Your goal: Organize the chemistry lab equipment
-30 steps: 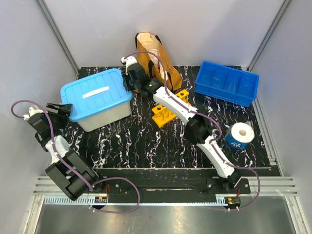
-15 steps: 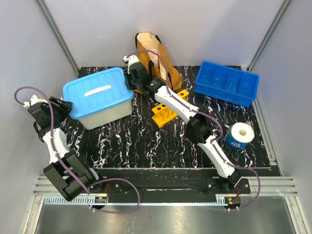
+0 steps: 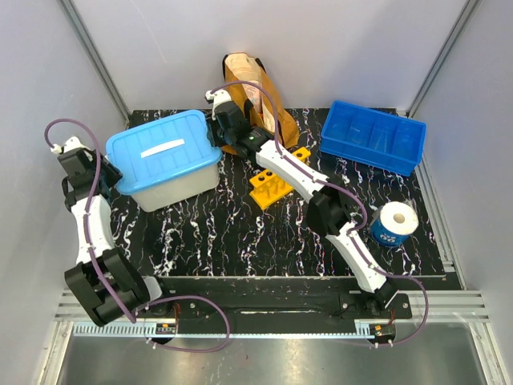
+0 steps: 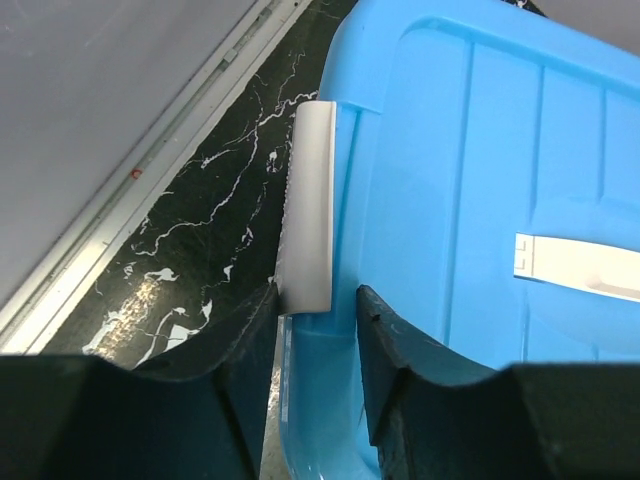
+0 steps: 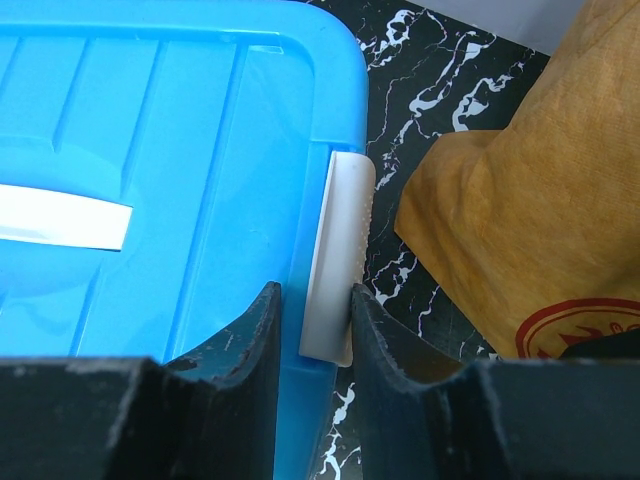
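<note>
Place: robot test cell in a lab (closed in on three sides)
Walls: plain pale panels (image 3: 264, 48) held by aluminium frame posts (image 3: 95, 60)
Surface: black marbled surface (image 3: 224, 233)
Fixtures: left arm (image 3: 90, 224) and right arm (image 3: 353, 249) bolted at a slotted metal rail (image 3: 453, 306)
Props: yellow test-tube rack (image 3: 268, 191)

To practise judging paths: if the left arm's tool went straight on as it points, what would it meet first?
Probably the white clip on the blue lid, which lies between the fingers of the left tool; their height above it is unclear.
</note>
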`<state>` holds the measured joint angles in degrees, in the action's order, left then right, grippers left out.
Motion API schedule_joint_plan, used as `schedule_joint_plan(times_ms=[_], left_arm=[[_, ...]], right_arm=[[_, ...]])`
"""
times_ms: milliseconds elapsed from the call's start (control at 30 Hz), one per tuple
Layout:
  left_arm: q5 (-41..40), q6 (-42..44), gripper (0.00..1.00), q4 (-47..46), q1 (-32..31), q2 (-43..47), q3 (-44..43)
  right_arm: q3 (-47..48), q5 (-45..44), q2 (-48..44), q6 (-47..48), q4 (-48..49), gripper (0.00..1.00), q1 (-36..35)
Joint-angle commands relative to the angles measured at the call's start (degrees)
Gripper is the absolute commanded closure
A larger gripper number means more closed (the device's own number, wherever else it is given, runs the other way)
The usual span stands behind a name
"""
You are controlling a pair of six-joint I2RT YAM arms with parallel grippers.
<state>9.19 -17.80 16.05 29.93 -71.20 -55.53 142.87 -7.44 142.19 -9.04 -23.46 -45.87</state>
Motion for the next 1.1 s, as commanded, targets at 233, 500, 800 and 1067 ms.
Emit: schedule_joint_plan(times_ms=[233, 500, 800, 1067], left_arm=[[-4.18, 5.41, 0.74, 3.81, -4.09, -2.63, -4.94], [-4.27, 7.08, 0.81, 4.25, -4.80, -5.09, -6.35], [-4.62, 7.70, 0.48, 5.39, -4.62, -7.81, -8.54], [-3.30, 6.56, 0.35, 6.01, -3.22, -11.85, -12.23]], right_arm=[[-0.22, 3.93, -2.36, -2.21, -0.79, 0.73, -1.07], [1.01, 4.81, -0.16, -4.76, -0.80, 0.74, -2.47], [-0.48, 3.84, 0.19, -3.71, -0.79, 0.74, -3.18], [-1.36, 3.49, -0.25, -2.48, -0.79, 0.73, -2.65]])
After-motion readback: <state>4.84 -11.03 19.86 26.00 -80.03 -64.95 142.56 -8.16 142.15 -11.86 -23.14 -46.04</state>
